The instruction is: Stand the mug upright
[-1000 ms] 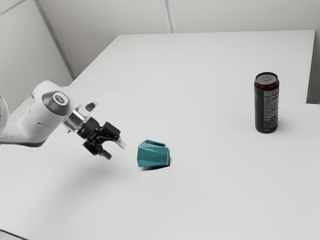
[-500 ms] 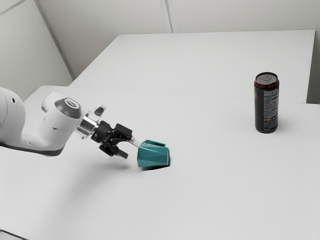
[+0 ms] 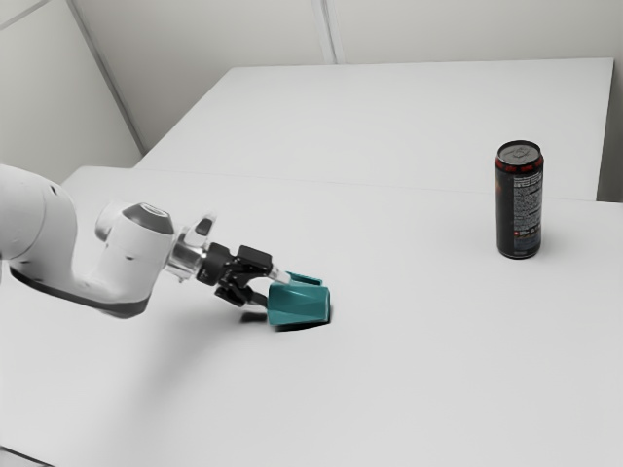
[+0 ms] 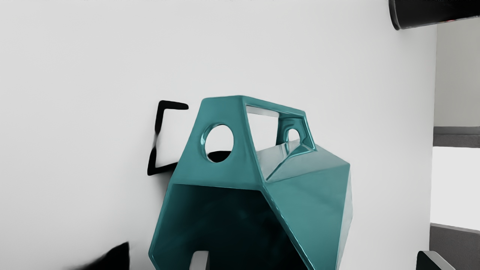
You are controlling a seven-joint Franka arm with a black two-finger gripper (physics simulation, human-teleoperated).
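Note:
The teal mug (image 3: 299, 305) lies on its side on the white table, its handle raised on the side facing the far edge. At its end toward the exterior view's left is my gripper (image 3: 270, 288), open, its fingertips close to the rim. In the wrist view the dark mouth of the mug (image 4: 305, 202) faces my hand. There the gripper (image 4: 317, 260) has its fingers wide apart: one fingertip (image 4: 200, 261) overlaps the mouth, and the other is out past the mug's outer wall. Whether either finger touches the mug I cannot tell.
A tall black can (image 3: 519, 201) stands upright toward the exterior view's right, well apart from the mug; part of the can (image 4: 431, 14) appears in the wrist view. The white table (image 3: 419, 389) extends around the mug, with walls behind it.
My gripper has moved toward the exterior view's right and slightly lower, from a gap away up to the mug's mouth end. The mug and can have not moved.

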